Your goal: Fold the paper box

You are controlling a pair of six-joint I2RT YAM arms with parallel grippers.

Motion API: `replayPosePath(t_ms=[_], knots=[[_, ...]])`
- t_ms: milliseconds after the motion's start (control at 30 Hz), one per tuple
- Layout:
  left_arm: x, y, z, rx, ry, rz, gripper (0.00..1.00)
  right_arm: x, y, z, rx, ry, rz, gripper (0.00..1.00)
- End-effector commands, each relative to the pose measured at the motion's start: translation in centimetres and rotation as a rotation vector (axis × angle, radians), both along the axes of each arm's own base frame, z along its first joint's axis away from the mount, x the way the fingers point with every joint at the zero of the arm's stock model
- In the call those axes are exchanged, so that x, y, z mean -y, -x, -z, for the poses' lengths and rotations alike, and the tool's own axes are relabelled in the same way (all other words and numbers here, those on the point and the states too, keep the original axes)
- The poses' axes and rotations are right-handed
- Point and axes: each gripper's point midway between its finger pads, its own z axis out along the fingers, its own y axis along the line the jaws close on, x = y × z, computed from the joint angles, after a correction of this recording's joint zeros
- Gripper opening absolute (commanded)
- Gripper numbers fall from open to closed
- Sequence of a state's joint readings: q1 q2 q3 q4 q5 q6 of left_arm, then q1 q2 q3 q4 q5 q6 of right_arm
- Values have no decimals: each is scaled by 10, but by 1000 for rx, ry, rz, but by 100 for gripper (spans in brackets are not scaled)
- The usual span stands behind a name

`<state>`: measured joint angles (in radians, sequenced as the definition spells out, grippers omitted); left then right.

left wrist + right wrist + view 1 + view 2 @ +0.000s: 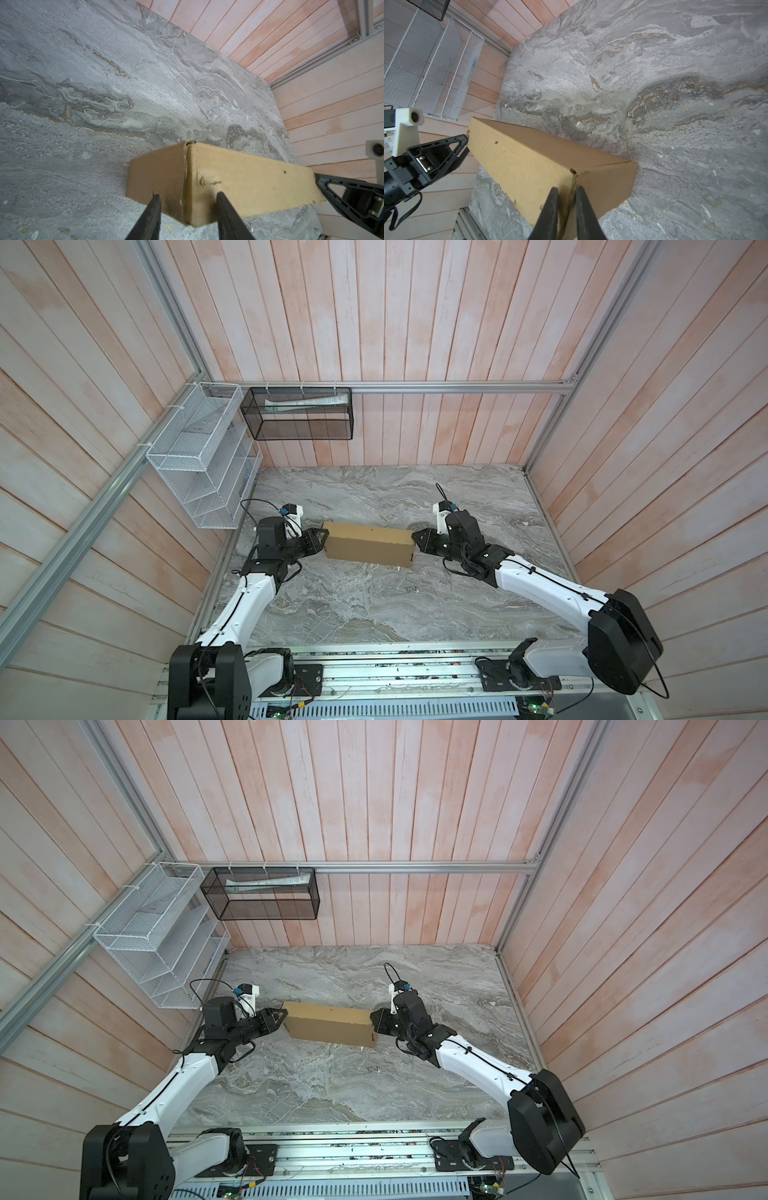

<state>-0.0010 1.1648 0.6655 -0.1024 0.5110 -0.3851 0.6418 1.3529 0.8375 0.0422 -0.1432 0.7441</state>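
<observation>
The paper box (370, 545) (330, 1025) is a tan cardboard box folded shut, lying across the middle of the marble table (374, 605). My left gripper (322, 537) (282, 1017) is at its left end. In the left wrist view the gripper (188, 194) is part open at the box (249, 182), one finger on each side of the near corner. My right gripper (415, 540) (374, 1020) is at the right end. In the right wrist view its jaws (565, 188) stand narrowly apart, pinching the corner seam of the box (529, 166).
A white wire rack (199, 456) hangs on the left wall. A black mesh basket (297, 414) holding a white tube hangs on the back wall. Plank walls close in three sides. A metal rail (395, 672) with the arm bases runs along the front.
</observation>
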Motion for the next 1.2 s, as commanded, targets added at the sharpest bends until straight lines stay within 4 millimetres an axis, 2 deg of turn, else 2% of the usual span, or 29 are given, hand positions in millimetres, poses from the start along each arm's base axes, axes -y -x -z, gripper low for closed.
replayPosePath(t_ms=[0, 167, 433, 733, 1167], knots=[[-1, 14, 19, -93, -30, -1, 45, 8, 1, 27, -43, 58, -25, 17], [0, 17, 14, -99, -25, 3, 45, 11, -9, 25, -29, 65, -43, 17], [0, 17, -1, -82, -30, 10, 45, 4, -21, 17, 0, 74, -93, 17], [-3, 11, -12, -66, -46, -1, 50, 2, -22, 4, 30, 75, -119, 26], [-3, 5, -23, -47, -67, 14, 49, 3, -23, -6, 45, 84, -122, 28]])
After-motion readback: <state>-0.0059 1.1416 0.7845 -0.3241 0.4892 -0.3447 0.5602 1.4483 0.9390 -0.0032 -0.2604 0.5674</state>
